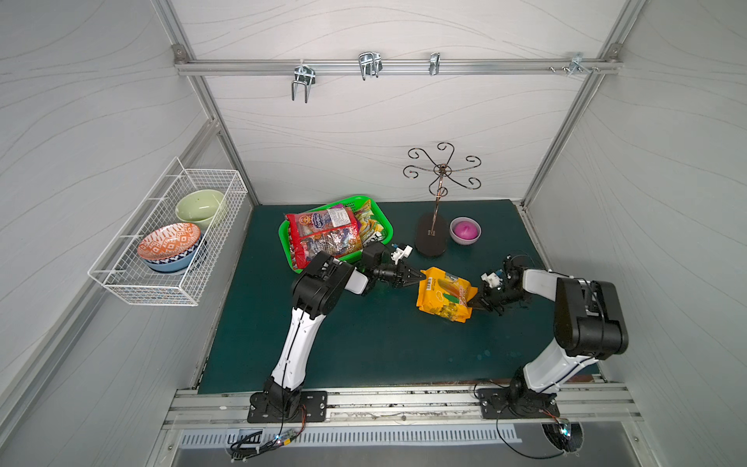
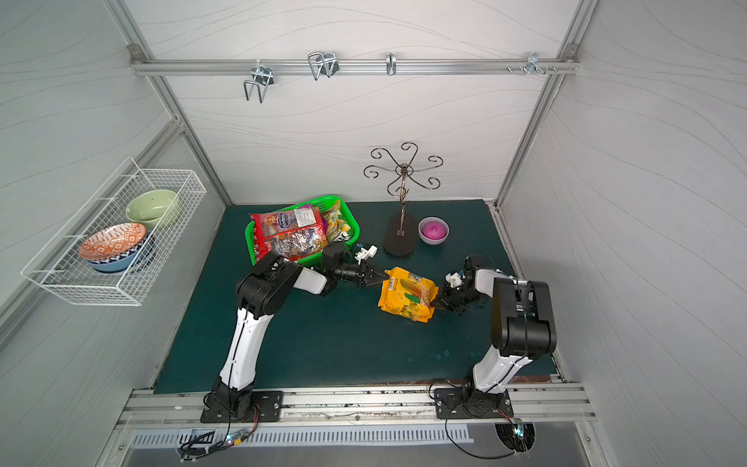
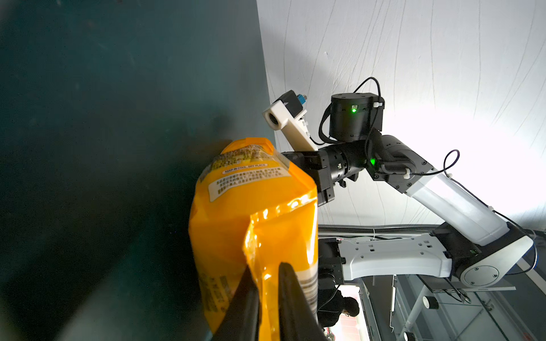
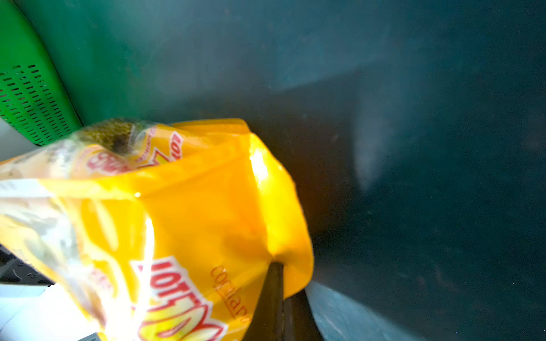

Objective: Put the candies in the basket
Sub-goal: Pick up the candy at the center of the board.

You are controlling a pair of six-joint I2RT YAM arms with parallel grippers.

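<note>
Together, left claw [image 1: 422,276] and right claw [image 1: 471,303] pinch yellow bag [image 1: 444,294] over green mat [image 1: 364,343] amid white walls [image 1: 364,133].

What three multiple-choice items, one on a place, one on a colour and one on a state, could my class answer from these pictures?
1. Where is the yellow bag?
A. in the wire rack
B. between the left pincer and right pincer, outside the green basket
C. inside the green basket

2. What colour is the bowl beside the metal stand?
A. pink
B. white
C. black

3. How do the pincers stand?
A. both open
B. only one shut
C. both shut on the yellow bag

Answers: B, both top views show it between them; B, its rim is white; C, the wrist views show fingers pinching the bag's edges.
</note>
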